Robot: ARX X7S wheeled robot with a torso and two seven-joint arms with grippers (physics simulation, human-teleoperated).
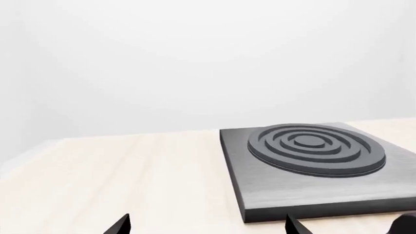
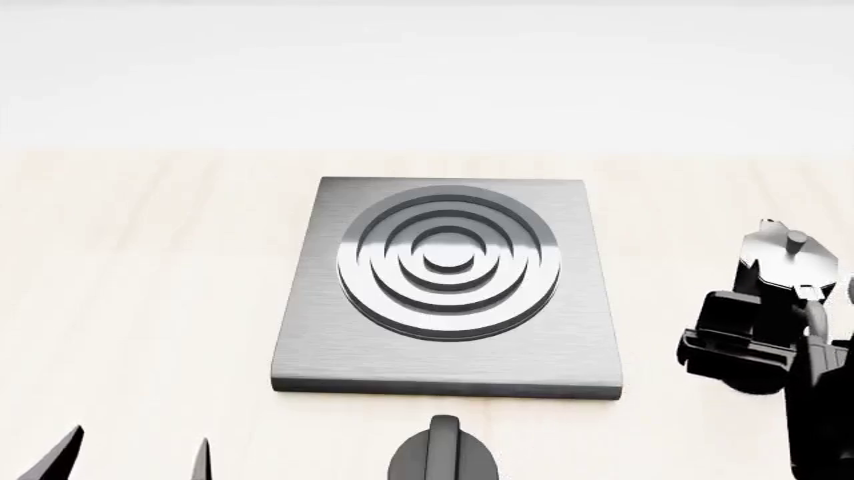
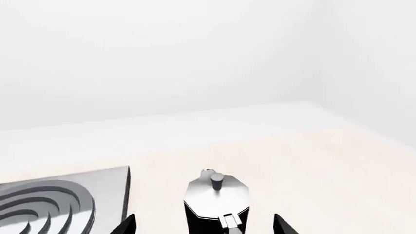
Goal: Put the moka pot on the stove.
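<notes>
Black faceted moka pot with silver lid [image 3: 217, 202] stands between the spread right gripper [image 3: 201, 225] tips, beside the grey ringed stove plate [image 2: 451, 285], ungrasped; the left gripper [image 1: 208, 225] gapes empty.

A pale wooden tabletop [image 2: 147, 270] spreads out before me, its light grain running across the whole surface and showing in all three of my views. Behind it rises a plain white wall [image 2: 427, 70], bare and evenly lit; from my right wrist I see it meet a second white wall at a corner. Close to the near edge of the table, low in my head view, sits a black round knob [image 2: 445, 455] with a raised ridge across its top.
</notes>
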